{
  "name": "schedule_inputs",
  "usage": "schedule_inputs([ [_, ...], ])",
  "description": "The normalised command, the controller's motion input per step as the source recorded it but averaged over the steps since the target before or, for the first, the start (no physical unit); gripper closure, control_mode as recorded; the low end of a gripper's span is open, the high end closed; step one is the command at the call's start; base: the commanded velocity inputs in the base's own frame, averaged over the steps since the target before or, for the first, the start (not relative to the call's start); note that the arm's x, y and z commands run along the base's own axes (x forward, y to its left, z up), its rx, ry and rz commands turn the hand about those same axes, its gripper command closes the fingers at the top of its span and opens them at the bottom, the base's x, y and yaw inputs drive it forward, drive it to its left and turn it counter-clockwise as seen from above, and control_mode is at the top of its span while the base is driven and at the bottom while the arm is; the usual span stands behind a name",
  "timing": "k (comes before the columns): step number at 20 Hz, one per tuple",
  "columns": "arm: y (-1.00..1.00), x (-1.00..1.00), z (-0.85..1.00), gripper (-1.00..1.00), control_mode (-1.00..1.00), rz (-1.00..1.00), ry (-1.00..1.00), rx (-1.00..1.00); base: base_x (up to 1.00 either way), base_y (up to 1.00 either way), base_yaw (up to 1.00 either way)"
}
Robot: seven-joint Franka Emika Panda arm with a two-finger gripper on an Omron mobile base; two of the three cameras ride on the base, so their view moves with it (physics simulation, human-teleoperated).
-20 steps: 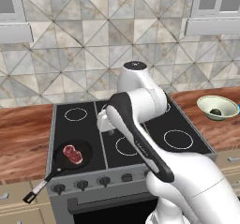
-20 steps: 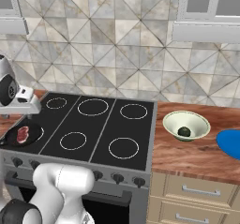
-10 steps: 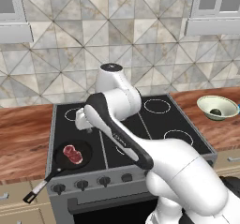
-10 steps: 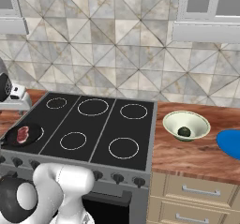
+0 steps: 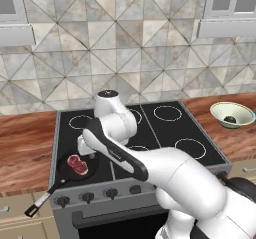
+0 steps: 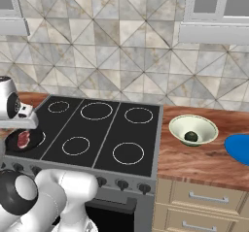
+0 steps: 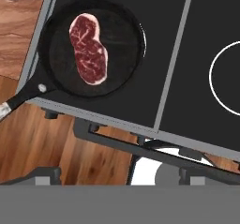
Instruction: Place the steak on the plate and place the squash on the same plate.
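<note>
We are hovering above the steak [image 7: 87,48] in the frying pan [image 7: 119,73], gripper state seemingly untellable, while squash [image 6: 191,137] and plate [image 6: 239,149] are waiting far off, nothing placed.

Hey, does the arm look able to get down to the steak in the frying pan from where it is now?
Probably yes. The steak lies uncovered in the open frying pan on the stove's front burner, with nothing over it or beside it in the pan. The hand looks down on it from above, so a straight descent seems free.
</note>
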Motion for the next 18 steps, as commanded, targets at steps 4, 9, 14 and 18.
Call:
schedule_inputs([
  [4, 0.33, 0.01, -0.62, -1.0, -1.0, 0.0, -0.05, 0.01, 0.0, 0.0, 0.0],
  [9, 0.26, 0.22, -0.13, -1.0, -1.0, 0.0, -0.07, 0.0, 0.0, 0.0, 0.0],
  [14, 0.1, 0.49, 0.0, -1.0, -1.0, 0.0, -0.07, 0.0, 0.0, 0.0, 0.0],
  [18, 0.04, 0.5, -0.01, -1.0, -1.0, 0.0, -0.07, 0.0, 0.0, 0.0, 0.0],
])
